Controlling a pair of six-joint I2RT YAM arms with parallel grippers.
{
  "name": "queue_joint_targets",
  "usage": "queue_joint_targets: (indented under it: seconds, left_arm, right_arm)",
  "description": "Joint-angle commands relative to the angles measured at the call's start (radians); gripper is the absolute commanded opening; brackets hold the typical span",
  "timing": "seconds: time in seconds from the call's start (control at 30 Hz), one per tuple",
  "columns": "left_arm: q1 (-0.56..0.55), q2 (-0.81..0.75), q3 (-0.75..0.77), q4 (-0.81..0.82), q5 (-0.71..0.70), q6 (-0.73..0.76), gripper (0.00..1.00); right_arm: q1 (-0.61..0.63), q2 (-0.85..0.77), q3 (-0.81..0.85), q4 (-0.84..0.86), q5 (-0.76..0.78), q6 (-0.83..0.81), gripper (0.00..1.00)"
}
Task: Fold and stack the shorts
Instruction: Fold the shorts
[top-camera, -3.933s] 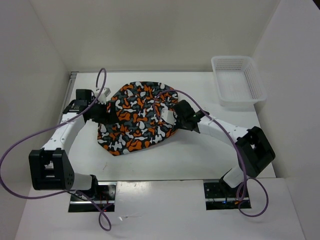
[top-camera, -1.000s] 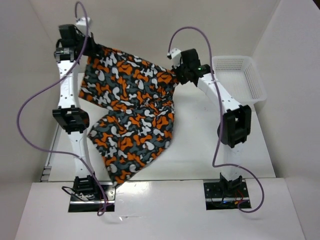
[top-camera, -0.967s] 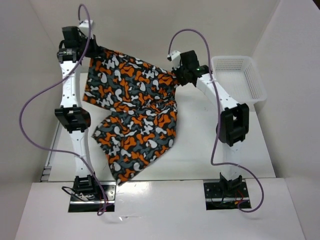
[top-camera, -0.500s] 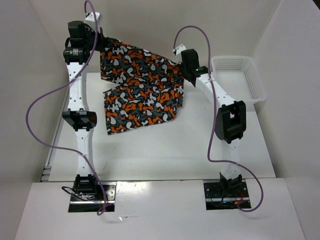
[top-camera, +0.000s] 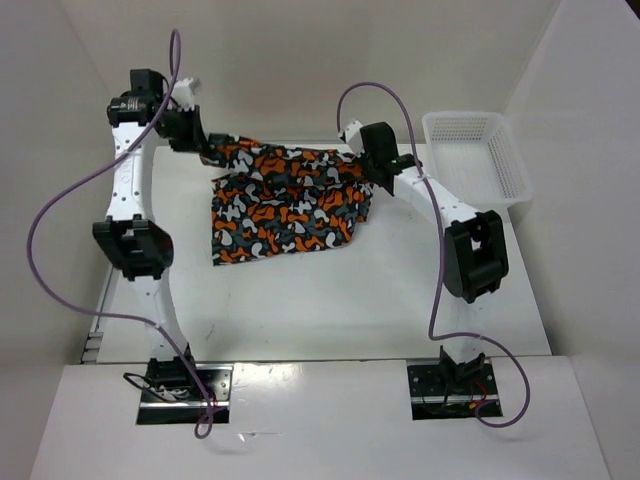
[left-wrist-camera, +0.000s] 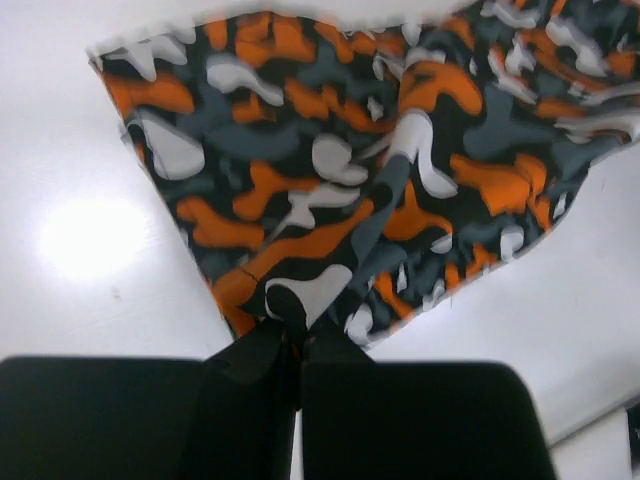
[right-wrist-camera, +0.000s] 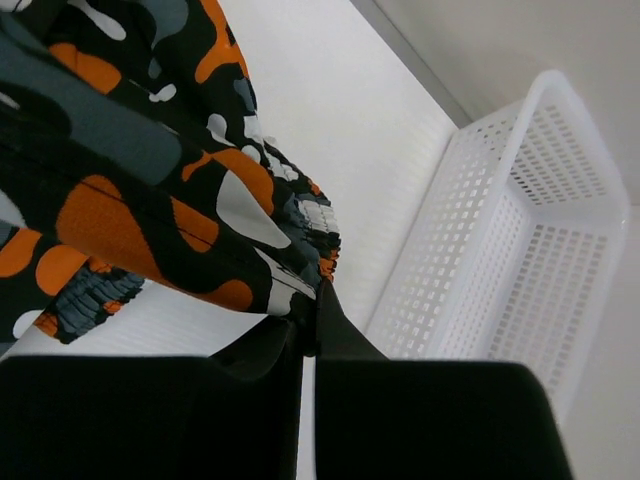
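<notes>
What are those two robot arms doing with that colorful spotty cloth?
They are handling a pair of camouflage shorts. The left end effector and the right end effector each pinch one end of the far edge, holding it stretched between them. The rest drapes down onto the white table.

The top view looks down from above and behind the arm bases (top-camera: 185, 385), at the frame's bottom edge, taking in the whole surface (top-camera: 300, 300). The wrist views sit close behind the left claw (left-wrist-camera: 297, 325) and the right claw (right-wrist-camera: 312, 305), each at lower centre. All three share the shorts (top-camera: 285, 200); top and right wrist views share the basket (top-camera: 514, 160).
</notes>
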Motion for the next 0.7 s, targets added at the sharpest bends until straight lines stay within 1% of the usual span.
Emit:
queue_joint_targets:
  seconds: [0.0, 0.03, 0.07, 0.1, 0.13, 0.23, 0.27, 0.3, 0.37, 0.4, 0.53, 0.63, 0.67]
  left_arm:
    - [0.018, -0.313, -0.515, 0.132, 0.006, 0.005, 0.0]
    - [-0.029, -0.49, -0.701, 0.217, -0.061, 0.005, 0.0]
    - [-0.056, -0.574, -0.871, 0.298, -0.103, 0.005, 0.0]
    - [-0.076, -0.643, -1.014, 0.414, -0.138, 0.005, 0.0]
    - [-0.102, -0.729, -1.21, 0.44, -0.178, 0.005, 0.0]
    - [-0.073, -0.76, -1.354, 0.48, -0.201, 0.005, 0.0]
    - [-0.05, -0.76, -1.435, 0.491, -0.22, 0.005, 0.0]
    - [-0.05, -0.772, -1.48, 0.521, -0.231, 0.005, 0.0]
    - [-0.05, -0.808, -1.553, 0.532, -0.222, 0.005, 0.0]
    - [-0.05, -0.82, -1.615, 0.543, -0.222, 0.005, 0.0]
    - [-0.117, -0.881, -1.727, 0.543, -0.232, 0.005, 0.0]
    - [-0.172, -0.924, -1.768, 0.532, -0.287, 0.005, 0.0]
    - [-0.182, -0.949, -1.769, 0.532, -0.297, 0.005, 0.01]
  right_arm:
    - [0.021, -0.117, -0.042, 0.018, 0.075, -0.056, 0.0]
    - [0.021, -0.118, -0.063, 0.018, 0.075, -0.056, 0.0]
    - [0.032, -0.118, -0.077, 0.018, 0.075, -0.065, 0.0]
    - [0.041, -0.128, -0.088, 0.018, 0.075, -0.065, 0.0]
    - [0.041, -0.128, -0.117, 0.018, 0.075, -0.074, 0.0]
    - [0.052, -0.139, -0.166, 0.029, 0.075, -0.085, 0.0]
    - [0.052, -0.148, -0.175, 0.04, 0.075, -0.085, 0.0]
    - [0.063, -0.148, -0.185, 0.04, 0.075, -0.094, 0.0]
    - [0.063, -0.148, -0.2, 0.04, 0.075, -0.094, 0.0]
    - [0.063, -0.148, -0.215, 0.04, 0.075, -0.094, 0.0]
    - [0.063, -0.182, -0.295, 0.04, 0.075, -0.117, 0.0]
    - [0.063, -0.22, -0.33, 0.049, 0.075, -0.117, 0.0]
    - [0.063, -0.229, -0.34, 0.037, 0.066, -0.117, 0.0]
